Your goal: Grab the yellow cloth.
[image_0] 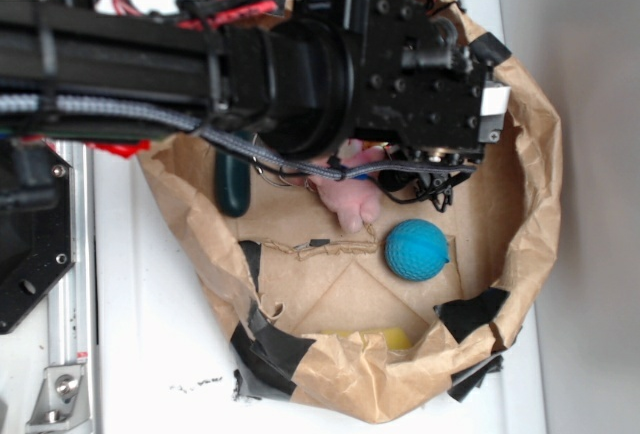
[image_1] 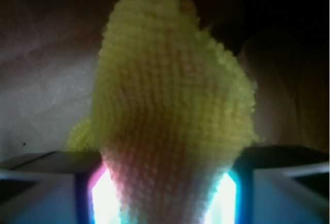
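The yellow cloth (image_1: 170, 95), fuzzy and folded, fills the middle of the wrist view. It narrows to a pinched neck between the two lit fingers. My gripper (image_1: 165, 193) is shut on that neck, with a finger (image_1: 56, 193) pressed against each side. In the exterior view the black arm and gripper (image_0: 435, 186) reach into a brown paper-lined bin (image_0: 535, 154). The arm hides the yellow cloth in that view.
Inside the bin lie a pink plush bunny (image_0: 352, 199), partly under the arm, a teal ball (image_0: 416, 250) and a dark green object (image_0: 233, 189). A small flat yellow piece (image_0: 375, 338) shows by the near wall. The crumpled paper walls are patched with black tape (image_0: 262, 339).
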